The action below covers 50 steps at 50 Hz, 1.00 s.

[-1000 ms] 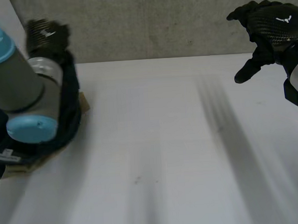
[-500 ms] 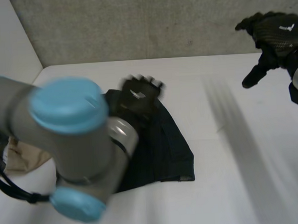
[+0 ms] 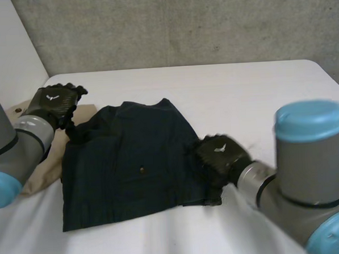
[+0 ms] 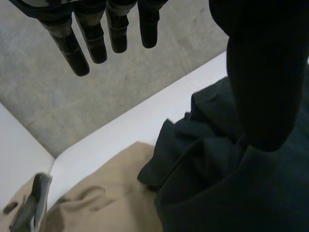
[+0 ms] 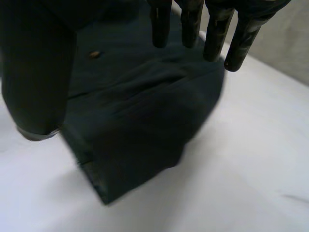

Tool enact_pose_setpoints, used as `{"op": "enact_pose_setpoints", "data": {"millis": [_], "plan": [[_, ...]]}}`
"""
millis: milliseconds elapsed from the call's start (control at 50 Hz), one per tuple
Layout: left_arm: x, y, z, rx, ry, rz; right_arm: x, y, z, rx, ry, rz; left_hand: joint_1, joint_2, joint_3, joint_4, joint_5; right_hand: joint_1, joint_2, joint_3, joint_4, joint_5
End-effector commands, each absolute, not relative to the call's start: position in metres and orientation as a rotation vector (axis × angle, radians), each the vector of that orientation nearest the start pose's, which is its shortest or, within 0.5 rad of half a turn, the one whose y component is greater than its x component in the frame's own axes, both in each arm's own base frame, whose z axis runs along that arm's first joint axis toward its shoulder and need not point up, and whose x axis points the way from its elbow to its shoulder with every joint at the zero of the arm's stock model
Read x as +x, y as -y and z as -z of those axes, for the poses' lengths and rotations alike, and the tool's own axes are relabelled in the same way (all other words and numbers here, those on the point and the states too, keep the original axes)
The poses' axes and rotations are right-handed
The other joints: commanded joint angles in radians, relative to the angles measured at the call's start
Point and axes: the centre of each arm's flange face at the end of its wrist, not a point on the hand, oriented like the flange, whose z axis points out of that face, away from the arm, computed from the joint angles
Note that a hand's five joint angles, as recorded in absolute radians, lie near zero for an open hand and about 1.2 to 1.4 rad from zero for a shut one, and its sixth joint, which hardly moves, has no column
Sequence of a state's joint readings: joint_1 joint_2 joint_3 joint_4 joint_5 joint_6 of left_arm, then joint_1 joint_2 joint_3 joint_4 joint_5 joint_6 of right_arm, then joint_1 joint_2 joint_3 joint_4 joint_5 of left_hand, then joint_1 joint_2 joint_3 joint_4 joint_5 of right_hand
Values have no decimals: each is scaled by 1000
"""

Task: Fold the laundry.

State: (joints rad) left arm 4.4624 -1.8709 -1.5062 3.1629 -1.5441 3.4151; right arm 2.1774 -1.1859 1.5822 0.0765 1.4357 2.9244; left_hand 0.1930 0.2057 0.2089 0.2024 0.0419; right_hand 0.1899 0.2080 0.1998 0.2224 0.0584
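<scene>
Surface: one white table (image 3: 258,88), plain and matte, its rounded far corner at the upper right of the head view.
Room: a rough grey wall (image 3: 181,24) runs across the top of the head view behind the table. One white panel (image 3: 6,44) stands at the upper left.
Garments, counted: two, a dark navy garment (image 3: 126,163) and a beige garment (image 3: 46,165).
Dark navy garment: on the table left of centre in the head view. It lies mostly flat and is rumpled at its far left corner. One small brown dot (image 3: 141,170) sits near its middle.
Beige garment: at the left edge of the head view, with part of it under the left side of the dark one.
Arms and hands, counted: two arms, the left arm (image 3: 11,152) and the right arm (image 3: 308,171), each ending in one black hand.
Left hand (image 3: 54,102): upper left of the head view, at the dark garment's rumpled far left corner. In its wrist view the fingers (image 4: 94,43) are straight and slightly apart, well clear of the thumb, with nothing between them. I cannot tell whether the thumb touches the cloth.
Right hand (image 3: 219,153): lower right of centre in the head view, over the dark garment's right edge near its near corner. In its wrist view the fingers (image 5: 215,38) are straight and side by side, apart from the thumb. The cloth's edge lies under the palm, unpinched.
</scene>
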Motion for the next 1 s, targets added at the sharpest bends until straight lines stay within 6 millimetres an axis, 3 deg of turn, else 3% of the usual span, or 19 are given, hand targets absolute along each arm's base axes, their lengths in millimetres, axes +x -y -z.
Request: {"op": "enact_pose_setpoints", "data": {"millis": [20, 160, 260, 360, 460, 480, 540, 560, 680, 700, 720, 780, 920, 1000], "plan": [[-210, 312, -226, 640, -2360, 1976, 323, 190, -141, -1114, -2140, 1455, 12, -1, -4, 2, -12, 59, 41, 49, 27, 16], [-212, 309, -230, 644, -2347, 1998, 326, 201, -129, -1125, -2159, 1537, 9, -4, -7, -1, -15, 320, 302, 310, 288, 277], [-212, 307, -230, 643, -2339, 2007, 323, 215, -131, -1143, -2173, 1676, 9, -4, -7, -1, -15, 1205, 1187, 1195, 1172, 1162], [-212, 304, -231, 648, -2339, 2011, 324, 231, -143, -1130, -2148, 1803, 9, -4, -7, -1, -15, 1206, 1188, 1196, 1174, 1163], [-211, 299, -236, 647, -2329, 2021, 290, 298, -158, -1039, -2251, 1975, 9, -4, -7, -1, -15, 1206, 1188, 1196, 1174, 1163], [-211, 297, -238, 648, -2323, 2029, 276, 322, -165, -1016, -2269, 2049, 9, -4, -7, -1, -15, 1206, 1188, 1196, 1174, 1163], [-211, 292, -242, 651, -2313, 2044, 259, 354, -177, -1019, -2288, 2166, 9, -4, -7, -1, -15, 1206, 1188, 1196, 1174, 1163], [-211, 291, -243, 651, -2313, 2047, 253, 373, -178, -1046, -2299, 2222, 6, -7, -10, -4, -18, 1206, 1188, 1196, 1174, 1163], [-216, 284, -243, 677, -2317, 2053, 237, 421, -177, -1068, -2318, 2344, 9, -4, -7, -1, -15, 1126, 1108, 1116, 1093, 1083], [-217, 283, -242, 685, -2318, 2053, 237, 424, -177, -1064, -2314, 2353, 6, -7, -10, -4, -18, 907, 889, 897, 875, 864], [-221, 279, -241, 704, -2325, 2053, 236, 428, -176, -1057, -2311, 2356, 9, -4, -7, -1, -15, 391, 373, 381, 358, 348], [-227, 276, -237, 732, -2333, 2050, 236, 427, -175, -1057, -2314, 2352, 9, -4, -7, -1, -15, -15, -33, -25, -48, -58], [-235, 276, -219, 776, -2362, 2022, 229, 397, -199, -1003, -2365, 2295, 29, 17, 13, 20, 6, -15, -33, -25, -48, -58], [-241, 280, -210, 794, -2363, 2027, 225, 359, -220, -946, -2387, 2214, 50, 37, 34, 40, 26, -15, -33, -25, -48, -58]]}}
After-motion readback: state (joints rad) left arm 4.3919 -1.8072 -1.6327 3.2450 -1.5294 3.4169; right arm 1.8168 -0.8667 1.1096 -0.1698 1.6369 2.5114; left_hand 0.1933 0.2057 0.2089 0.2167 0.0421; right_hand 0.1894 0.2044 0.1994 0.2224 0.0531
